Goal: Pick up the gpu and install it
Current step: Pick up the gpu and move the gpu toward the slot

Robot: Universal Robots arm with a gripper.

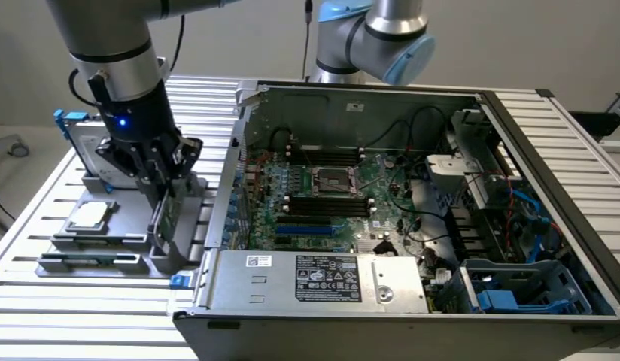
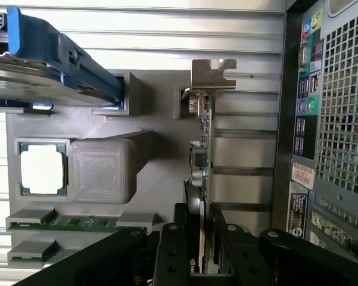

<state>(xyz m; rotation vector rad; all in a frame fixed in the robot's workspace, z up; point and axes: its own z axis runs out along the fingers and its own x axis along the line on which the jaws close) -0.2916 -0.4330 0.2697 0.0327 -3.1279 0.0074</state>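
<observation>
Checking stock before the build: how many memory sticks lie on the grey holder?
2: one stick beside the CPU, the other just past it, partly hidden by the gripper.

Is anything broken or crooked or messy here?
Nothing stands out. The gpu stands straight on its edge in the grey holder, with the claw right at it. The CPU chip lies flat in its pocket. The computer case is open, and nothing in it looks spilled.

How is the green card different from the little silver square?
The gpu stands on its edge; the CPU chip lies flat. The gpu is long and thin; the chip is small and square. The gripper is at the gpu, apart from the chip. Both sit in the gray holder.
</observation>
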